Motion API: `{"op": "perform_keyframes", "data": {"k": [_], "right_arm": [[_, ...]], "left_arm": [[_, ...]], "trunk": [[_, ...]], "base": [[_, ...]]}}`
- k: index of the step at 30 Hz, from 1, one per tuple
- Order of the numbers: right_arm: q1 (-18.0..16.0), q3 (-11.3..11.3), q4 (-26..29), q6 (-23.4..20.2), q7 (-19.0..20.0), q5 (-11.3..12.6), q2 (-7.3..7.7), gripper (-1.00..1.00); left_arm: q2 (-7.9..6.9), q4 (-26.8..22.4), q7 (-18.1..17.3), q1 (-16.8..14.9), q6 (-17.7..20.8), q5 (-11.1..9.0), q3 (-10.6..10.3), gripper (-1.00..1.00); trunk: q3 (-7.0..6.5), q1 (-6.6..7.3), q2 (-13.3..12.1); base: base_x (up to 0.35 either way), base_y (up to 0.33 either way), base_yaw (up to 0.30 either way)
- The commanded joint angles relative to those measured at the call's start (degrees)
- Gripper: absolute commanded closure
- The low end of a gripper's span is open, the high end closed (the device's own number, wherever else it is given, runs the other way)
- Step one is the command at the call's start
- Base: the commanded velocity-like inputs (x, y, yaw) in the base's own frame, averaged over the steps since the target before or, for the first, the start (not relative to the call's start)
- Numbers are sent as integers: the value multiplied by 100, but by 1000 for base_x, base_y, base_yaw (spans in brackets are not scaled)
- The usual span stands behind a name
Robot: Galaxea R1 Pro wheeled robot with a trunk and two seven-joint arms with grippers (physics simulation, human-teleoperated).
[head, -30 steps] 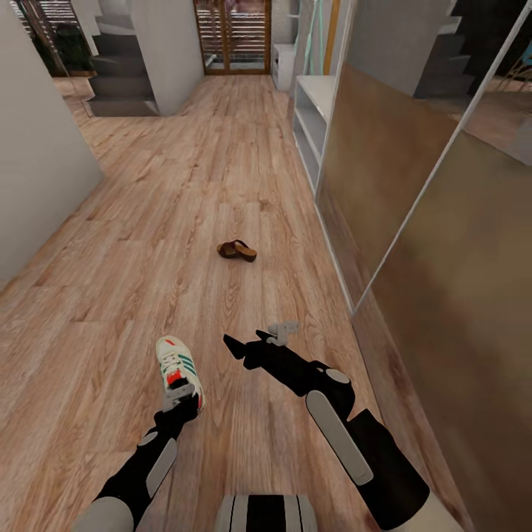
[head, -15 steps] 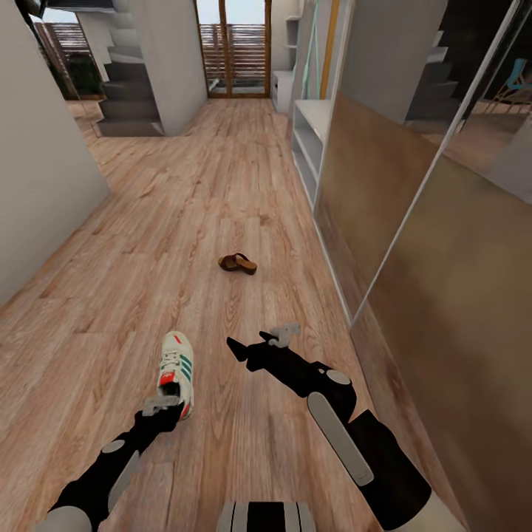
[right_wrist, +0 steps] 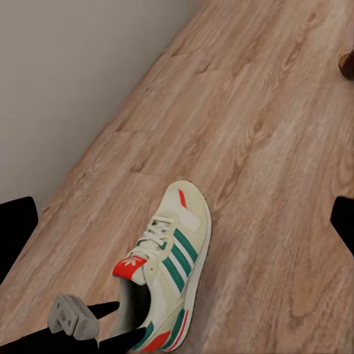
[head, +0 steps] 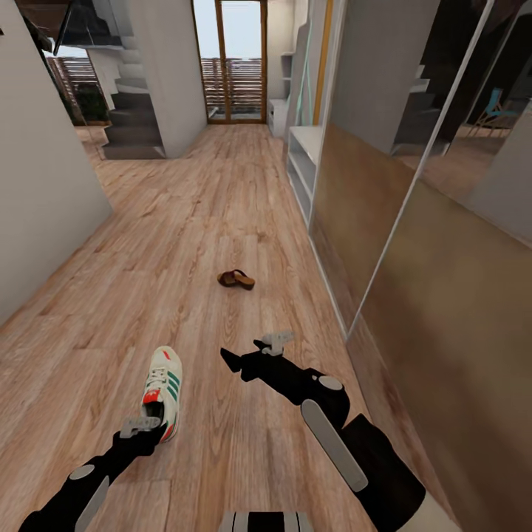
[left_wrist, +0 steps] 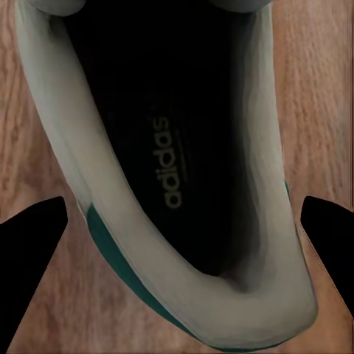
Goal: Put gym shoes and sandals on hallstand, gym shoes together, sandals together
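One white gym shoe [head: 162,390] with green stripes is low at the corridor floor [head: 185,222], just ahead of me on the left. My left gripper [head: 150,437] is at its heel. In the left wrist view, the fingers [left_wrist: 33,258] press in on both sides of the heel collar [left_wrist: 110,221]. I cannot tell if the sole touches the floor. My right gripper [head: 240,349] hovers open and empty to the shoe's right, and the right wrist view shows the gym shoe [right_wrist: 169,262]. One brown sandal [head: 236,278] lies farther down the corridor. The white hallstand [head: 301,159] stands along the right wall.
Mirrored wardrobe panels [head: 414,244] line the right side close to my right arm. A grey wall [head: 37,192] bounds the left. Stairs [head: 133,125] and a glazed door [head: 240,66] close the far end. Open floor stretches between me and the sandal.
The head view has tilted up, so everything sits lower. My left arm drew back toward me, and the gym shoe turned with it, its toe swinging rightward. The right arm barely moved.
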State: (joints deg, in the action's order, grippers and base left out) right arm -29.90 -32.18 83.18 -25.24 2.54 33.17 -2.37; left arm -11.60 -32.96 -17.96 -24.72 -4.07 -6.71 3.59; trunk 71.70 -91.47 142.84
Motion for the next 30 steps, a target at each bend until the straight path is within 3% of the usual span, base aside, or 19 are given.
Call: {"op": "perform_keyframes", "data": {"k": [1, 9, 17, 26, 30], "right_arm": [[-1, -17, -14, -22, 9, 14, -1, -100], [1, -184, -58, -9, 10, 14, -1, -100], [1, -214, -64, 0, 10, 14, -1, -100], [1, -219, -65, 2, 6, 9, -1, -100], [1, -215, -193, 9, 2, 1, -1, -100]], "left_arm": [[0, 7, -39, 0, 3, -49, 11, 100], [4, 2, -37, 2, 3, -55, 7, 100], [16, -6, -41, 2, 3, -58, 2, 100], [22, -16, -35, 2, -7, -58, 2, 100], [30, -15, -13, 2, -67, -58, 8, 100]], "trunk": [[-23, 23, -40], [-237, 199, -361], [-450, 375, -682], [-529, 375, -682], [-564, 375, -682]], "base": [[0, 0, -64], [0, 0, -65], [0, 0, -65], [1, 0, -65], [227, 10, -65]]}}
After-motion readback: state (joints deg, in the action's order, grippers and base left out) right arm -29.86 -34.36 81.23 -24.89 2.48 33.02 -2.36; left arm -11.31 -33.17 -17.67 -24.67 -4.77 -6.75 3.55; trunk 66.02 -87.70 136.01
